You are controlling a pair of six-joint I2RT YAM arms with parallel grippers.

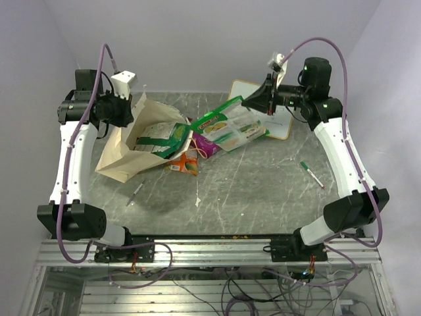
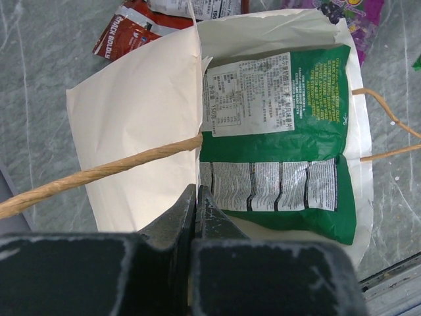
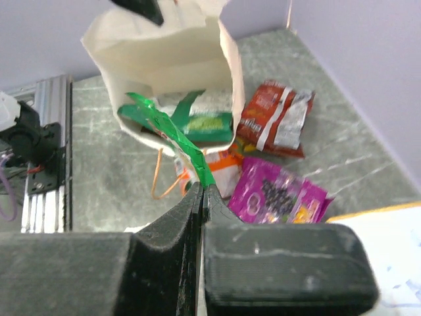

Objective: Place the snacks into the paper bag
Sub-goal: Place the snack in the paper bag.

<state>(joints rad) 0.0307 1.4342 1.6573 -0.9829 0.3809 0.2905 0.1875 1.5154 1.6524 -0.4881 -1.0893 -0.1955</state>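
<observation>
The paper bag (image 1: 122, 155) lies on its side at the left, mouth toward the middle. My left gripper (image 1: 131, 110) is shut on its upper rim (image 2: 197, 131) and holds it open; a cord handle (image 2: 99, 173) runs past the jaws. A green snack packet (image 2: 276, 151) lies inside. My right gripper (image 1: 248, 104) is shut on the edge of a long green-and-white packet (image 1: 227, 128), whose far end (image 3: 171, 128) reaches the bag's mouth. On the table by the mouth lie a red packet (image 3: 273, 118), a purple one (image 3: 279, 194) and an orange one (image 3: 220, 168).
A framed whiteboard (image 1: 283, 122) lies at the back right under the right arm. One pen (image 1: 312, 174) lies on the right and another (image 1: 136, 192) in front of the bag. Walls close in behind and at both sides.
</observation>
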